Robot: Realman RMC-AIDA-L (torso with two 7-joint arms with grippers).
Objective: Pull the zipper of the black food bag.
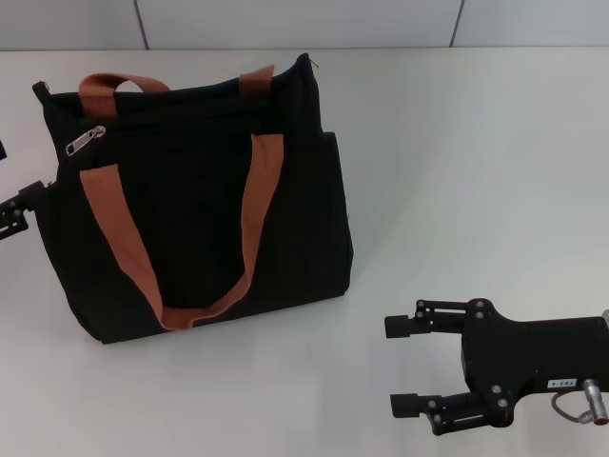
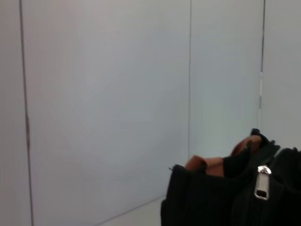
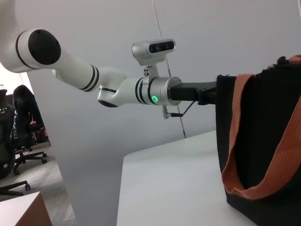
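Observation:
The black food bag (image 1: pixel 195 200) stands on the white table, left of centre in the head view, with rust-orange strap handles (image 1: pixel 257 205). Its silver zipper (image 1: pixel 86 140) pull lies at the left end of the top zip line. The left wrist view shows the zipper (image 2: pixel 262 181) close, hanging on the bag (image 2: pixel 211 202). My left gripper (image 1: pixel 27 203) sits at the bag's left side, a little below the pull. In the right wrist view the left gripper (image 3: pixel 207 93) reaches the bag (image 3: pixel 268 141) at its upper edge. My right gripper (image 1: pixel 400 367) rests open and empty at the front right, apart from the bag.
A white table (image 1: pixel 476 190) stretches bare to the right of the bag. A pale panelled wall (image 1: pixel 304 24) runs behind it. Office chairs (image 3: pixel 19 136) stand beyond the table's edge in the right wrist view.

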